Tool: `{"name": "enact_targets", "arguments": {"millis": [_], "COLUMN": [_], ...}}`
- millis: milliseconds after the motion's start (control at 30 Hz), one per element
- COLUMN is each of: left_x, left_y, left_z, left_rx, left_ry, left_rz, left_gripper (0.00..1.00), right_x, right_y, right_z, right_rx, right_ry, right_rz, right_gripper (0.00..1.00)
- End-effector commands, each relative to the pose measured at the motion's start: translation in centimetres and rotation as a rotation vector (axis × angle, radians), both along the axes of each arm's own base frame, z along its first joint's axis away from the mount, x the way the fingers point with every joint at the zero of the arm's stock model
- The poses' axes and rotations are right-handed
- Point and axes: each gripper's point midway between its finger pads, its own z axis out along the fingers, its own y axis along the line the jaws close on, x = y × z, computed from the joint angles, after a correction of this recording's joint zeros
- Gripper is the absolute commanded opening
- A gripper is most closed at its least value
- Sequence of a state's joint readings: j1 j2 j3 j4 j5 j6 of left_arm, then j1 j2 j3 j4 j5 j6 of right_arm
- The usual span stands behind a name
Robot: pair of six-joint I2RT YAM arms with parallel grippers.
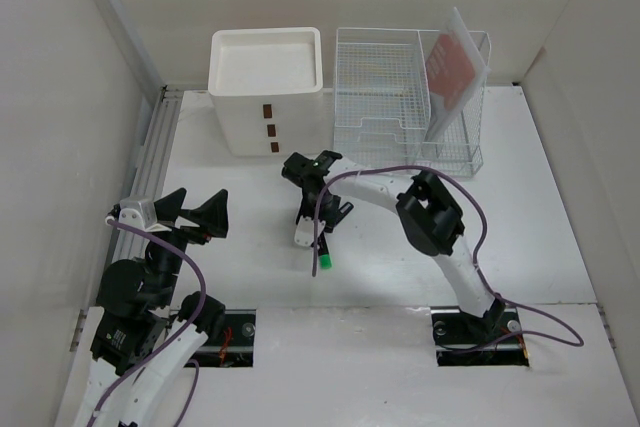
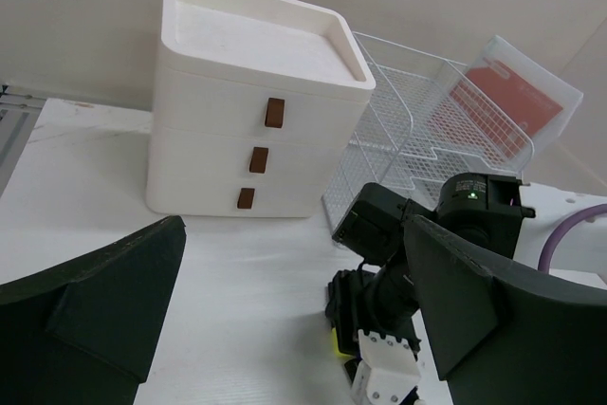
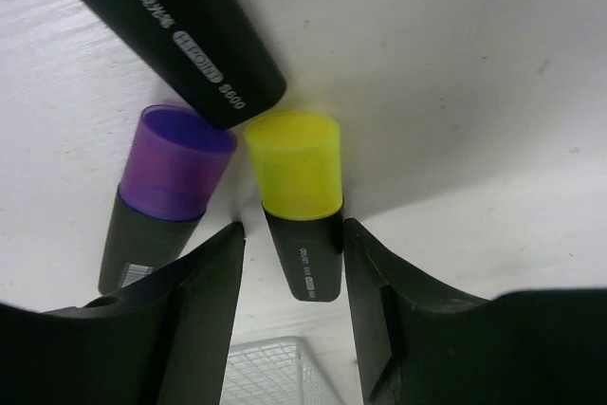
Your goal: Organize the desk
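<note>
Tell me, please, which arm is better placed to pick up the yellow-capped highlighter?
Right, probably. The right gripper is open, with the yellow-capped highlighter lying between its fingers on the desk. The left gripper, open and empty, hangs near the rail, well away from it.

Your tabletop (image 1: 540, 227) looks matt; the drawer box (image 1: 265, 97) smooth plastic; the rack (image 1: 385, 77) white wire mesh; the yellow cap (image 3: 294, 163) translucent plastic.

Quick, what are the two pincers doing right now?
Left pincer: open, holding nothing.
Right pincer: open, straddling the yellow-capped marker, not clamped yet.
</note>
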State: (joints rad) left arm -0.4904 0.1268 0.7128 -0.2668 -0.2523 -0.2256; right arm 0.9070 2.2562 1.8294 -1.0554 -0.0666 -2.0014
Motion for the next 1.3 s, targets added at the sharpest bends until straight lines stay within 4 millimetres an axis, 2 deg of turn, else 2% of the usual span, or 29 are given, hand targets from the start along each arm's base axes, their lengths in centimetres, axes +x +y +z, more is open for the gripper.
{"name": "enact_targets", "arguments": {"millis": [0,33,100,200,267,400,500,600,667,733,800,833,867,967,1000,1033,1067,1100,1167,1200,1267], "left_x": [0.1,0.1,0.1,0.1,0.1,0.1,0.1,0.1,0.1,0.1,0.1,0.1,0.4,0.4,0.2,0.3,0.2,0.0,0.2,0.5,0.7], "left_y": [0.1,0.1,0.1,0.1,0.1,0.1,0.1,0.1,0.1,0.1,0.1,0.1,0.0,-0.6,-1.1,-1.4,-1.7,-2.2,-2.7,-3.1,-4.2], "left_z": [0.7,0.7,0.7,0.7,0.7,0.7,0.7,0.7,0.7,0.7,0.7,0.7,0.5,0.6,0.9,0.9,0.9,1.4,1.3,1.2,0.7], "left_rx": [-0.010,-0.010,-0.010,-0.010,-0.010,-0.010,-0.010,-0.010,-0.010,-0.010,-0.010,-0.010,-0.005,0.000,0.012,0.012,0.015,0.014,0.018,0.024,0.023], "left_ry": [-0.022,-0.022,-0.022,-0.022,-0.022,-0.022,-0.022,-0.022,-0.022,-0.022,-0.022,-0.022,-0.012,-0.016,-0.031,-0.038,-0.040,-0.059,-0.059,-0.052,-0.025], "left_rz": [0.010,0.010,0.010,0.010,0.010,0.010,0.010,0.010,0.010,0.010,0.010,0.010,0.010,-0.022,-0.049,-0.064,-0.081,-0.112,-0.132,-0.144,-0.189], "left_gripper": [1.00,1.00,1.00,1.00,1.00,1.00,1.00,1.00,1.00,1.00,1.00,1.00,1.00,1.00,1.00,1.00,1.00,1.00,1.00,1.00,1.00], "right_x": [-5.9,-5.7,-6.1,-6.0,-5.8,-5.6,-5.8,-6.3,-7.0,-6.7,-7.2,-7.1,-7.1,-6.9,-6.7,-6.1,-5.5,-5.3,-4.2,-3.6,-2.2], "right_y": [-6.0,-6.1,-6.0,-6.1,-6.0,-5.1,-3.5,-1.7,-0.5,1.3,2.9,3.6,4.2,5.5,5.9,6.4,6.7,6.8,6.9,7.4,7.0], "right_z": [-6.0,-5.6,-6.1,-6.1,-6.1,-6.2,-6.2,-5.3,-4.5,-2.9,-1.5,-1.4,0.0,1.3,3.0,4.4,4.6,6.1,7.8,10.0,11.4], "right_rx": [-0.291,-0.299,-0.317,-0.324,-0.318,-0.272,-0.186,-0.088,-0.029,0.057,0.134,0.173,0.223,0.326,0.377,0.439,0.460,0.496,0.551,0.611,0.646], "right_ry": [0.277,0.269,0.281,0.273,0.267,0.255,0.268,0.307,0.358,0.375,0.430,0.443,0.448,0.472,0.465,0.453,0.434,0.431,0.386,0.380,0.346], "right_rz": [0.060,0.062,0.072,0.073,0.064,0.017,-0.067,-0.151,-0.274,-0.411,-0.470,-0.542,-0.563,-0.670,-0.687,-0.740,-0.739,-0.791,-0.845,-0.880,-0.946], "right_gripper": [0.52,0.52,0.50,0.41,0.29,0.18,0.12,0.10,0.06,0.05,0.03,0.01,0.00,0.00,0.00,0.00,0.00,0.00,0.00,0.00,0.00]}}
